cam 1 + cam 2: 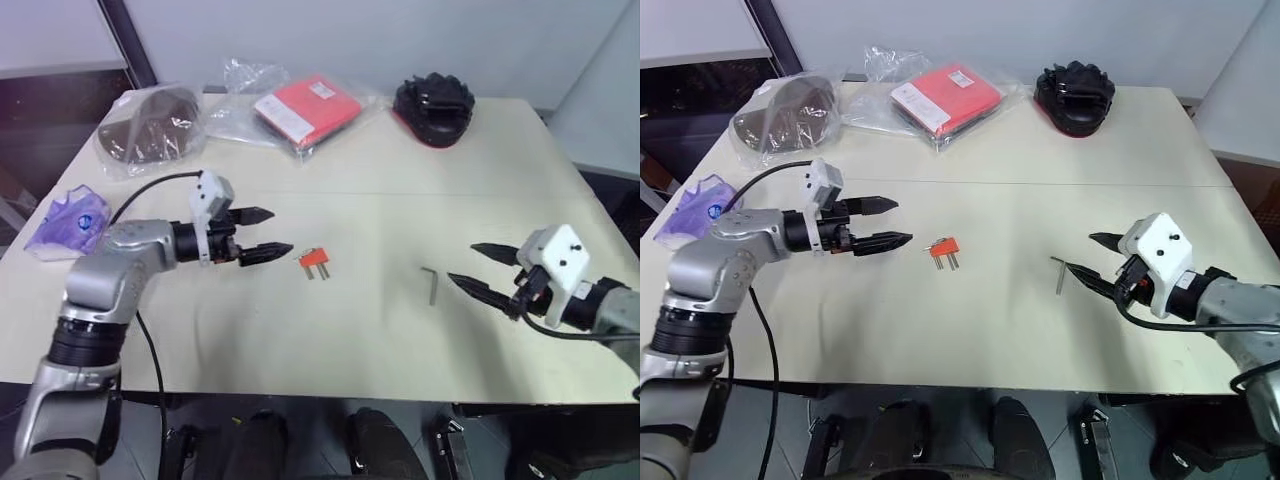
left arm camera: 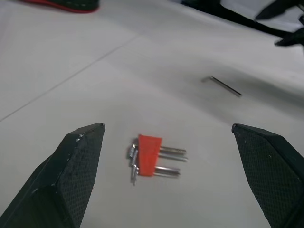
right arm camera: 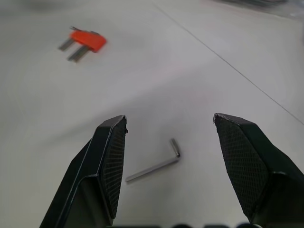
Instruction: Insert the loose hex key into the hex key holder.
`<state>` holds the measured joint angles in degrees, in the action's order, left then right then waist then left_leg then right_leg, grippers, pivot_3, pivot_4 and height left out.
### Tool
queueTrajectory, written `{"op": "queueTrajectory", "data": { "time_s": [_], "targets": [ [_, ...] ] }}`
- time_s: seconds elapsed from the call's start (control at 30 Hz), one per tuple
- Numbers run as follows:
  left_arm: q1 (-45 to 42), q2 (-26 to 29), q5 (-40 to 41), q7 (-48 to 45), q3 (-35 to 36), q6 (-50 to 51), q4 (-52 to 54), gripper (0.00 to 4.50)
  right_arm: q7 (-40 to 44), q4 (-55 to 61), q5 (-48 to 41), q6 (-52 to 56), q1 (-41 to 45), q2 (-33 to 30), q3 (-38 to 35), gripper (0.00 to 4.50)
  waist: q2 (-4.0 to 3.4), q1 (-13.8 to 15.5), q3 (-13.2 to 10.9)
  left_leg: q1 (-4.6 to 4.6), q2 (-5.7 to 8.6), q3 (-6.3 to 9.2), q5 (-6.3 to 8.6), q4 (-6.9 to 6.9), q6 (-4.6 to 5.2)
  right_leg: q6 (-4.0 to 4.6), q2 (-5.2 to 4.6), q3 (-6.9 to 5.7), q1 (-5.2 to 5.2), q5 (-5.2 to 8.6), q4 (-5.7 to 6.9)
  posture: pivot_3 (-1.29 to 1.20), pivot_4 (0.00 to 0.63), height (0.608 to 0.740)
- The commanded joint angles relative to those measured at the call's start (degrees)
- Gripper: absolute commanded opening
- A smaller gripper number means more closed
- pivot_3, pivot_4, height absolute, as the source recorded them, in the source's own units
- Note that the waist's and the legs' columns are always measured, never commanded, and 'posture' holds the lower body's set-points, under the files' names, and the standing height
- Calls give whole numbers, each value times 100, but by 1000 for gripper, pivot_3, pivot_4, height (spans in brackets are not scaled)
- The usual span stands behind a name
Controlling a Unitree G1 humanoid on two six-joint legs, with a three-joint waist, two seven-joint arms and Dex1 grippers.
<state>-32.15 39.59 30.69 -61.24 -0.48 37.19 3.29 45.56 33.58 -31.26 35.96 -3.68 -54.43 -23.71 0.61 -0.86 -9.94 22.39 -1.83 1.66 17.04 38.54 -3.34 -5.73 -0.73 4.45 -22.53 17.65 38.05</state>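
With both grippers empty and spread, the right gripper point(image 1: 482, 268) needed to descend squarely over the thin L-shaped dark grey hex key point(image 1: 431, 283) lying flat on the table, while the left gripper point(image 1: 262, 234) faced the nearby small orange-red plastic holder point(image 1: 314, 260).

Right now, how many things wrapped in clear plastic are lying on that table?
3: a red packet at the far middle, a dark item at the far left, and a purple item on the left edge.

Hex key holder point(image 1: 314, 262) mid-table point(image 1: 400, 180); loose hex key point(image 1: 431, 283) lies apart to its right.
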Motion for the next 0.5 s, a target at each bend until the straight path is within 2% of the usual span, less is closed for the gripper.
{"op": "queueTrajectory", "data": {
  "time_s": [0.03, 0.5],
  "targets": [
    [-106, 89, -40, -215, -34, -161, 41, 4473, 92, 162, -250, 120, 248, -156, -243, 3051, 5, 0, -3, 0, 0, 0, 0, 0, 0, 0, 0, 0, 0, 0, 0, 0, 150, 740],
    [-158, -113, 66, -72, 86, -119, -2, 4473, 132, 107, -235, 232, 565, -243, -62, 3051, 7, 7, -4, 2, -1, 1, 0, 2, 0, 0, 0, 0, -2, 0, 1, 0, 150, 740]
  ]
}}
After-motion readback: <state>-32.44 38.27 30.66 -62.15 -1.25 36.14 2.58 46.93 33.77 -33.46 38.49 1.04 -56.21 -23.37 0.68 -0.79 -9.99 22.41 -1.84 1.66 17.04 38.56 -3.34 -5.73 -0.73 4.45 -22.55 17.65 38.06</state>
